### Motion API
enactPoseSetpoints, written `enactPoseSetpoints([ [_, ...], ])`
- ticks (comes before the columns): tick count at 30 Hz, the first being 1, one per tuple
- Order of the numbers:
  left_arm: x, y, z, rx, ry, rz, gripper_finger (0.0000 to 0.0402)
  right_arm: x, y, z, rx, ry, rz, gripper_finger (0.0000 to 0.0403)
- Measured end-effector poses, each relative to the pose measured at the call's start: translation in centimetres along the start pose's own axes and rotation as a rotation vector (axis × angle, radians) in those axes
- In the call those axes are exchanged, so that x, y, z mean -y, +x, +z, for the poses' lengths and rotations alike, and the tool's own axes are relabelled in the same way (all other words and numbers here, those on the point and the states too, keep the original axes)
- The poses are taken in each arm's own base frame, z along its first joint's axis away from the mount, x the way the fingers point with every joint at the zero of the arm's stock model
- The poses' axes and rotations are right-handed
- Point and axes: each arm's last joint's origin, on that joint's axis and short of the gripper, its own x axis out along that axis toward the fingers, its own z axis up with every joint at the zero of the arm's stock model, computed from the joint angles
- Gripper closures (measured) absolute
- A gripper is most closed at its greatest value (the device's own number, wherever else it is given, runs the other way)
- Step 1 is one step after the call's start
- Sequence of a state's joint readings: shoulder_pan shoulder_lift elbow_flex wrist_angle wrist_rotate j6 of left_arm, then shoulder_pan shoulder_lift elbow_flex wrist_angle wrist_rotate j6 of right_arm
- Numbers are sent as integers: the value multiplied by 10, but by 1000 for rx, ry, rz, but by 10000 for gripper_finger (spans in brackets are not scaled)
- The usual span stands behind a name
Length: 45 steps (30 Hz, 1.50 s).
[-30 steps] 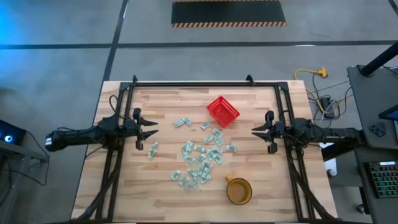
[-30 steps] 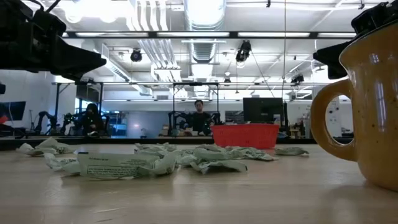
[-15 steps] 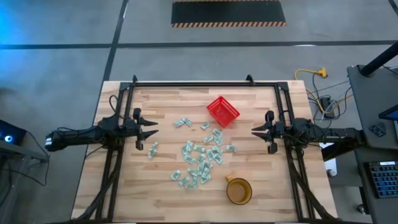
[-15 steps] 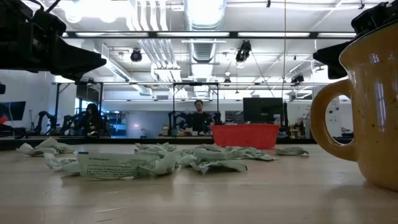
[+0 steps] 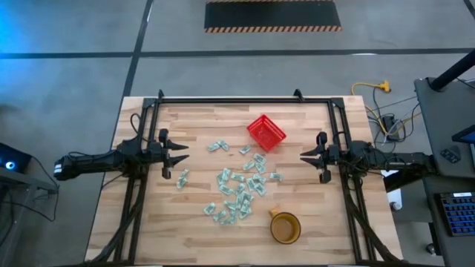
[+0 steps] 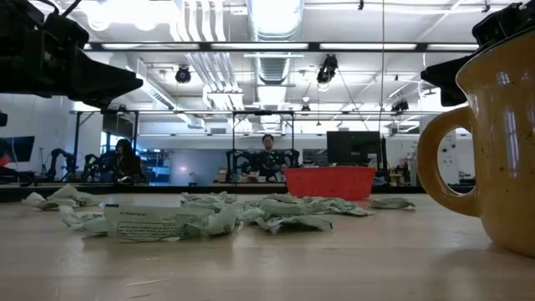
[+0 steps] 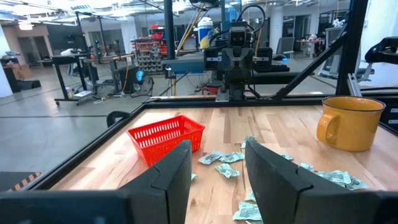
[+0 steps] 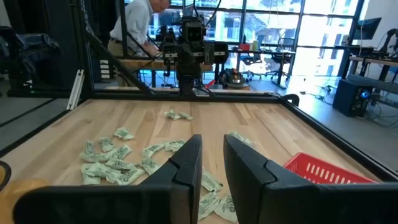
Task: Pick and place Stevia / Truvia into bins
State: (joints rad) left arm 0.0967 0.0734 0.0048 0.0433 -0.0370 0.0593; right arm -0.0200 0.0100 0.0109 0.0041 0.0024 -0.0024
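We see the sweetener packets [image 5: 239,189] scattered mid-table, between the red basket [image 5: 266,132] and the amber mug [image 5: 285,227]; the basket looks empty. Our left claw [image 5: 180,152] hovers at the table's left edge with its fingers apart and empty; our right claw [image 5: 306,157] waits at the right edge, fingers narrowly parted and empty. The packets look light, thin and crumpled, so they should slide or flutter easily. We judge it best to pinch a raised edge of an outlying packet.
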Motion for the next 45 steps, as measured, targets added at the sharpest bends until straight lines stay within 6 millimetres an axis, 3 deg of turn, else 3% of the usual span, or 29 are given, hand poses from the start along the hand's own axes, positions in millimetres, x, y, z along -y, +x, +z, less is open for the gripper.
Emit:
enactPoseSetpoints([
  [28, 0, 0, 0, 5, 0, 1, 266, 0, 0, 7, 70, 3, 0, 346],
  [41, -1, -1, 15, 153, -7, 7, 266, 0, -2, 20, 206, -98, -10, 346],
  [45, -1, -3, 23, 239, -90, 2, 266, 0, -4, 29, 304, -53, -8, 346],
])
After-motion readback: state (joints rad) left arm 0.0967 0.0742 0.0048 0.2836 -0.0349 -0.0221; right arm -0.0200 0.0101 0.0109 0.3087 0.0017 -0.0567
